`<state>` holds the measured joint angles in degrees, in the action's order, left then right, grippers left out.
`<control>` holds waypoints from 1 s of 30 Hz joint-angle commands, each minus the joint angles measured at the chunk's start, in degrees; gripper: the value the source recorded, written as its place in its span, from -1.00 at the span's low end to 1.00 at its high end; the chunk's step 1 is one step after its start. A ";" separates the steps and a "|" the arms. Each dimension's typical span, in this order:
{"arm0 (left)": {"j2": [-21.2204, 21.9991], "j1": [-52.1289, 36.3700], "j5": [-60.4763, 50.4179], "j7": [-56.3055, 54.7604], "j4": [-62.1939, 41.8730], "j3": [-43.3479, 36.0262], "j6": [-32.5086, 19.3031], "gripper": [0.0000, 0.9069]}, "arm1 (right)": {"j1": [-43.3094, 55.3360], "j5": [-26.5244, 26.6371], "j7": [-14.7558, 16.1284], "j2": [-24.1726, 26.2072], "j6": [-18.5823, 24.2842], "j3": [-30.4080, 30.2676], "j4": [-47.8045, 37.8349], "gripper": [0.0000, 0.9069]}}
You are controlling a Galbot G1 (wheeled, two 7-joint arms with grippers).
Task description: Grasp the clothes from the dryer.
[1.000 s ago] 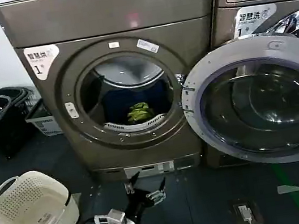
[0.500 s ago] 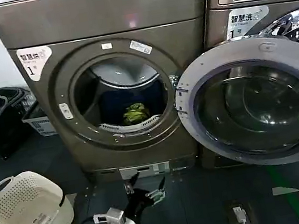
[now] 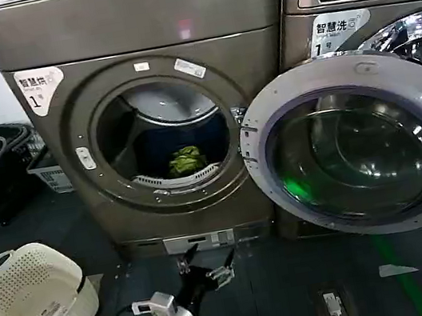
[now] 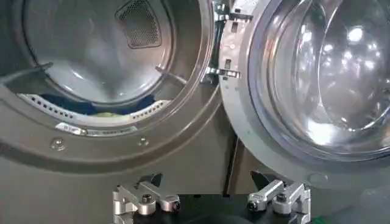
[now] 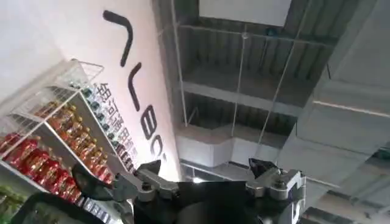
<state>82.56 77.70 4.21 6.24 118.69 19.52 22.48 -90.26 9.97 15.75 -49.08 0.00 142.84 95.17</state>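
The left gripper point(image 3: 206, 266) hangs low before the dryer point(image 3: 147, 112), its fingers spread apart and empty, just below the machine's base panel; the clothes point(image 3: 185, 160), a small yellow-green wad, lie above and beyond it on the drum floor inside the round mouth, well apart from the fingers. The chrome-rimmed door point(image 3: 356, 154) stands swung open, above the gripper and off to its right, and a white basket point(image 3: 28, 302) sits on the floor to its left. The right gripper point(image 5: 207, 173) points up toward a ceiling, fingers likewise spread and holding nothing.
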 commanded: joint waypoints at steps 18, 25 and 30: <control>1.68 -1.11 -7.46 -4.12 -2.02 2.86 -2.63 1.00 | 3.95 1.39 -1.30 2.27 -1.76 -6.96 3.10 1.00; 1.69 -1.15 -7.32 -4.00 -1.12 2.67 -2.81 1.00 | 3.64 1.35 -1.10 3.23 -2.07 -5.80 3.01 1.00; 2.34 -1.72 -7.83 -3.87 -0.73 1.47 -2.62 1.00 | 3.68 1.19 -1.11 2.79 -2.05 -5.84 3.06 1.00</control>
<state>84.65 76.27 -2.83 2.40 117.51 21.80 19.94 -86.94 11.17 14.65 -46.55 -1.91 137.09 98.20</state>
